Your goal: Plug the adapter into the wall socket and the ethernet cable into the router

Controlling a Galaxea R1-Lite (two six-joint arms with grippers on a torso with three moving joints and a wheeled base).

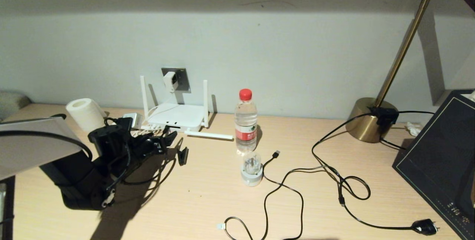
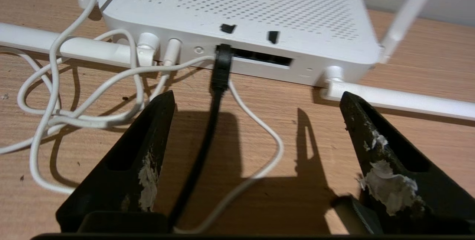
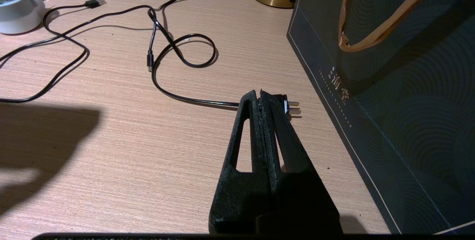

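The white adapter (image 1: 170, 81) sits in the grey wall socket (image 1: 183, 78), and its thin white cord (image 2: 122, 75) runs down to the router (image 1: 178, 116). The router (image 2: 259, 6) lies flat on the desk with two antennas up and two folded down. The black ethernet cable's plug (image 2: 222, 62) is in the leftmost port of the router's port row. The cable runs back between the fingers of my left gripper (image 2: 256, 97), which is open and touches nothing. The cable's round black disc end (image 1: 183, 155) lies on the desk beside my left gripper (image 1: 167, 140). My right gripper (image 3: 259, 93) is shut, low over the desk.
A toilet roll (image 1: 86, 114) stands left of the router and a water bottle (image 1: 245, 121) right of it. A clear-domed gadget (image 1: 251, 169), a USB-tipped cable (image 1: 276, 154) and a mains plug (image 3: 291, 107) lie on the desk. A brass lamp base (image 1: 367, 119) and a dark bag (image 1: 441, 158) stand at the right.
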